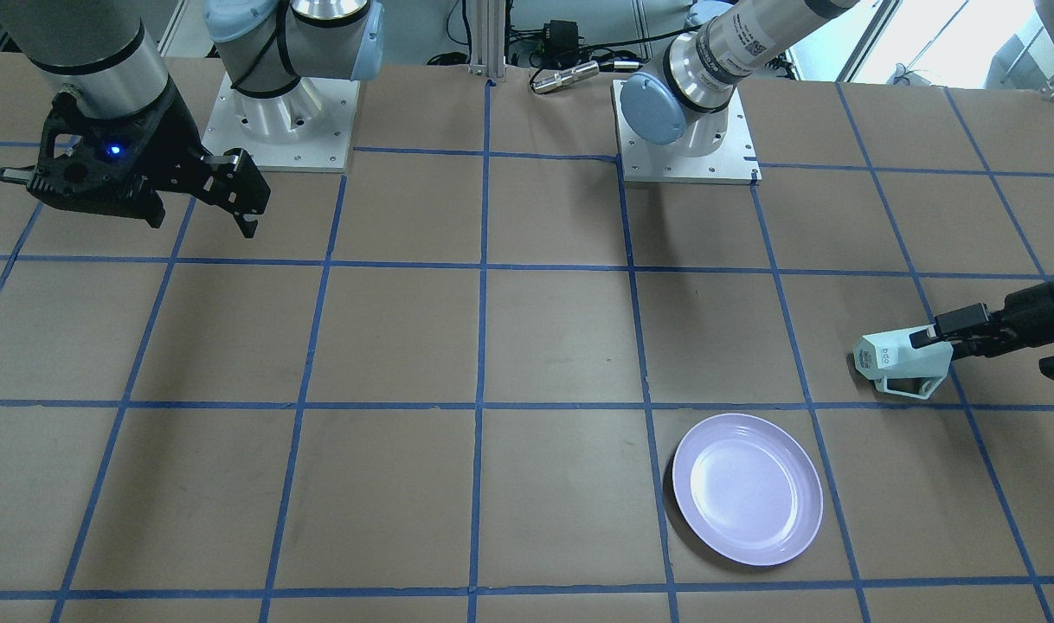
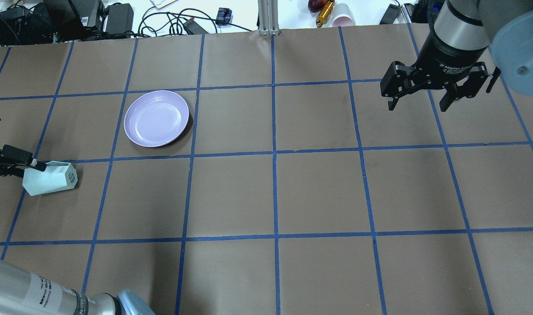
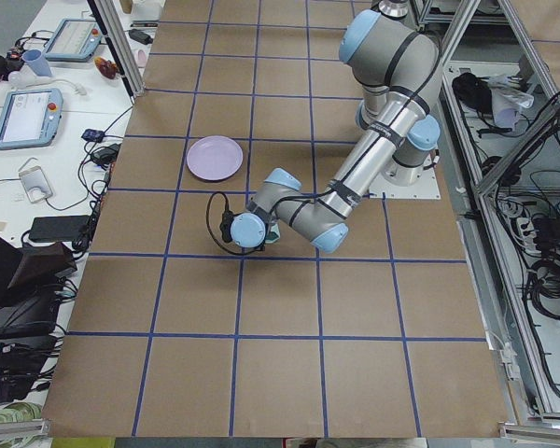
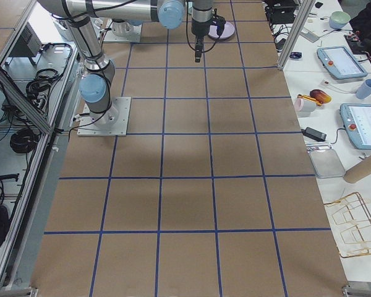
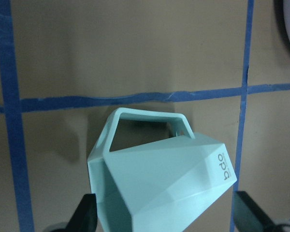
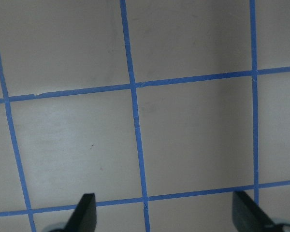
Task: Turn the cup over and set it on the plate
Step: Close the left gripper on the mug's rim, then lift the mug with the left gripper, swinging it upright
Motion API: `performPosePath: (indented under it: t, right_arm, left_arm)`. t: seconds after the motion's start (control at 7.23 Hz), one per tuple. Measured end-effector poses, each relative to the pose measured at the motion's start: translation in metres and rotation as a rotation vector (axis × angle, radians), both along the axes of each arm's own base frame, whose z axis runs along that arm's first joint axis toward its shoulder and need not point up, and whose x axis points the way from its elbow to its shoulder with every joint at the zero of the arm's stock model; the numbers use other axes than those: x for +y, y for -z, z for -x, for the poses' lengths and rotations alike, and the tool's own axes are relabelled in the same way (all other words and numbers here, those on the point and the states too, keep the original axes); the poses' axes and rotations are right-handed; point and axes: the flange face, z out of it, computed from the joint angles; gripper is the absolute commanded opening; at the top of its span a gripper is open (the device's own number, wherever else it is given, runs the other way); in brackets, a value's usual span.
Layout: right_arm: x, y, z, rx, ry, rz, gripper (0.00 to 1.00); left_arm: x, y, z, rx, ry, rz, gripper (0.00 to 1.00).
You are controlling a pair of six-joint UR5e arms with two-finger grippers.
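The pale mint-green cup (image 1: 890, 355) lies tipped on its side near the table's left edge, its lettered base (image 2: 69, 176) pointing towards the table's middle and its handle (image 5: 147, 118) on the far side. My left gripper (image 1: 942, 333) is low at the cup's mouth end. In the left wrist view its fingers (image 5: 87, 212) stand wide apart with the cup (image 5: 169, 183) filling the gap between them. The lavender plate (image 2: 156, 118) sits empty beyond the cup, towards the far edge. My right gripper (image 2: 417, 105) hangs open and empty far off on the right side.
The two arm base plates (image 1: 276, 112) (image 1: 687, 143) stand at the robot's edge of the table. Cables, a paper cup (image 2: 343, 19) and small items lie beyond the far edge. Blue tape lines grid the brown table top (image 2: 275, 192).
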Motion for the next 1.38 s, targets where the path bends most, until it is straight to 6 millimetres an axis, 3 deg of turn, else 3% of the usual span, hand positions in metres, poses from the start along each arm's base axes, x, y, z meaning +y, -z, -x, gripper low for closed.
performPosePath:
  t: [0.14, 0.28, 0.41, 0.69, 1.38]
  right_arm:
    - [0.000, 0.000, 0.000, 0.000, 0.000, 0.000, 1.00]
    - [0.000, 0.000, 0.000, 0.000, 0.000, 0.000, 1.00]
    - [0.000, 0.000, 0.000, 0.000, 0.000, 0.000, 1.00]
    - [0.000, 0.000, 0.000, 0.000, 0.000, 0.000, 1.00]
    - [0.000, 0.000, 0.000, 0.000, 0.000, 0.000, 1.00]
  left_arm:
    - [0.000, 0.003, 0.003, 0.016, -0.006, 0.002, 0.62]
    - [0.001, 0.005, 0.005, 0.027, -0.011, -0.001, 0.08]
    - [0.002, 0.006, 0.006, 0.036, -0.017, -0.008, 0.00]
    - [0.002, 0.000, 0.008, 0.036, -0.025, -0.013, 0.00]
    - [-0.014, -0.054, 0.018, -0.048, -0.073, 0.005, 0.00]
